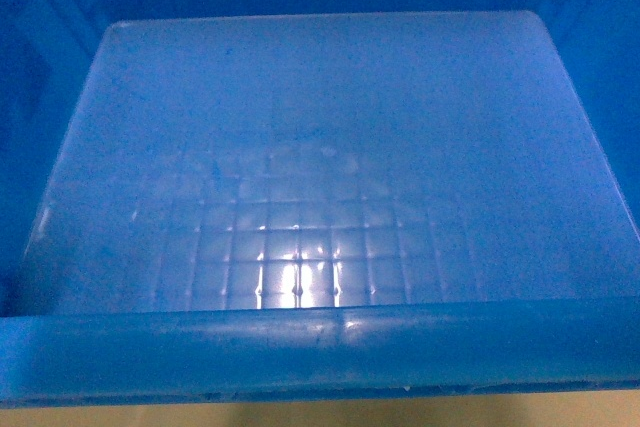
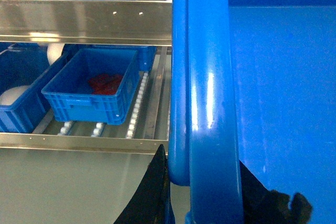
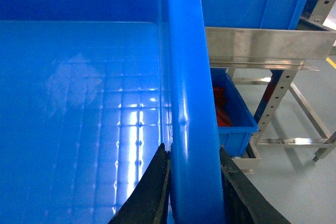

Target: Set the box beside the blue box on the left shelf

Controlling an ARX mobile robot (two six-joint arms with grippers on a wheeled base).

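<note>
We hold the box [image 1: 330, 177] by its rolled rim — left gripper [image 2: 202, 192] and right gripper [image 3: 191, 192] both clamped — beside the roller shelf [image 2: 84, 22]

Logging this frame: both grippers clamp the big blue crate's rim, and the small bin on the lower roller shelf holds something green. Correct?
Not quite. The contents of the small bin are red, not green, as the left wrist view shows. The rest holds: the left gripper and right gripper each clamp the crate's rim.

Blue box [image 1: 320, 197] held level against left shelf [image 2: 84, 22]
</note>
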